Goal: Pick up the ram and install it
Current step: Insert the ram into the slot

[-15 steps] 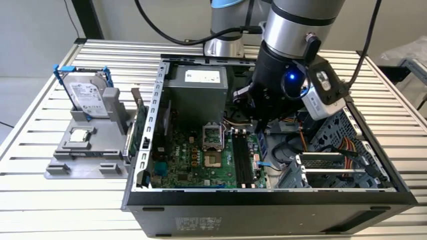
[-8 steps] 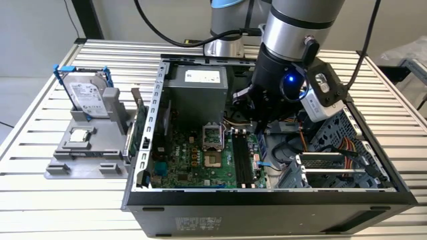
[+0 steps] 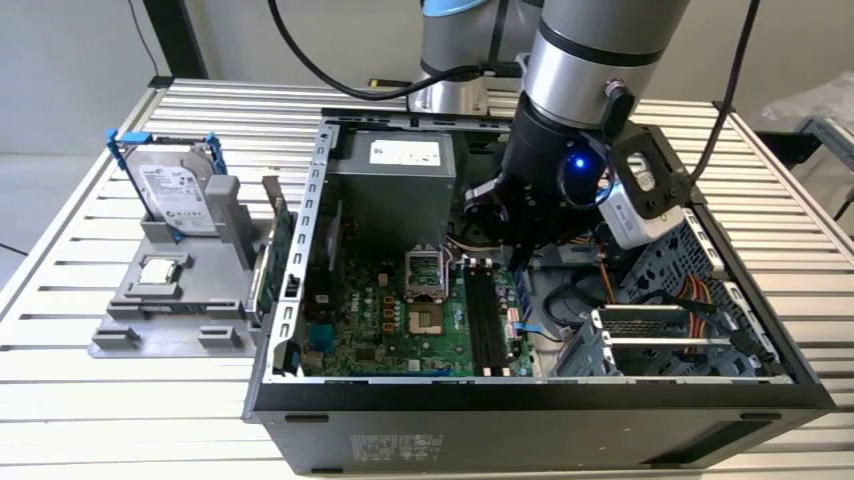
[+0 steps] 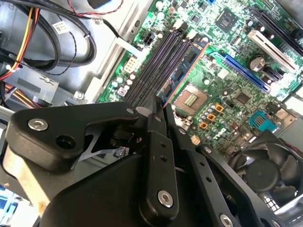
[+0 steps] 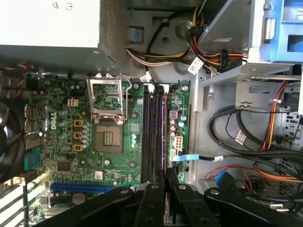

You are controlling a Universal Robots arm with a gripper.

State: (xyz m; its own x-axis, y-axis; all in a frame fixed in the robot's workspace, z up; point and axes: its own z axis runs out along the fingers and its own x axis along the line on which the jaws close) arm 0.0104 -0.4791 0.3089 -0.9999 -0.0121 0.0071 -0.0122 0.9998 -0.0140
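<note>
A: Gripper (image 4: 160,101) status?

B: Clamped on the ram (image 4: 182,71). In second wrist view, fingers (image 4: 156,142) pressed tight onto one end of the stick. Blue-green face w/ dark chips on show, gold edge pointing down at the motherboard (image 4: 236,75).

A: Where exactly?

B: Inside the open pc case (image 3: 534,400), over the memory slots (image 5: 154,137). Lined up lengthwise w/ them, just beside the empty cpu socket (image 5: 108,139). In first wrist view, seen edge-on as a thin sliver betw. the fingertips.

A: Touching a slot?

B: Can't tell, contact pt hidden. All slots look empty in both wrist views.

A: And from the exterior view?

B: Arm reaching down into the case, gripper (image 3: 521,245) low over the board, near the power supply (image 3: 394,175).

A: Anything else nearby?

B: Bundle of cables (image 5: 236,137) on the far side of the slots from the socket. Black fan (image 4: 270,175) past the socket.

A: Outside the case?

B: Grey holder (image 3: 174,320) on the slatted table (image 3: 134,420), on exterior view's left, well apart from gripper. Hard drive (image 3: 180,190) upright in blue frame on it; small square processor chip (image 3: 160,270) flat in front of that.
</note>
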